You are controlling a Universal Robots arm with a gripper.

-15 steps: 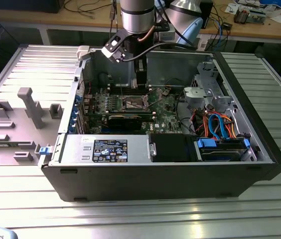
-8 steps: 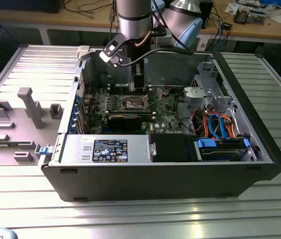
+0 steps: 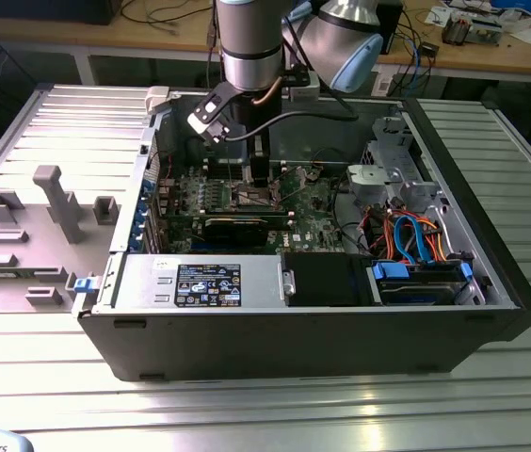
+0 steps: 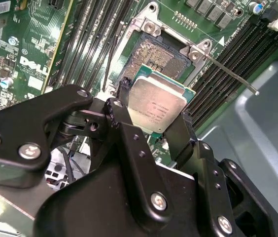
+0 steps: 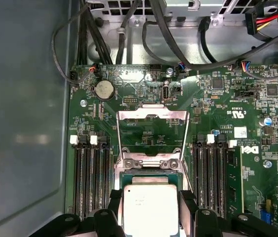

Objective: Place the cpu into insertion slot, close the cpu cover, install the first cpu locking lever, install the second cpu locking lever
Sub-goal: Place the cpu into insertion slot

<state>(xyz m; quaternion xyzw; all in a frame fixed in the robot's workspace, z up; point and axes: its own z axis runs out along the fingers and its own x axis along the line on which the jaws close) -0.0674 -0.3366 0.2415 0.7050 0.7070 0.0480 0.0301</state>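
The gripper is clamped on the cpu by two opposite edges, holding it just over the insertion slot. By my judgement the placing step is in hand and the chip is not yet seated. Seating calls for a level chip, square with the socket. The cpu cover lies swung open beyond the slot, a locking lever juts aside, and memory slots flank the socket. Nothing seems to bar the way.
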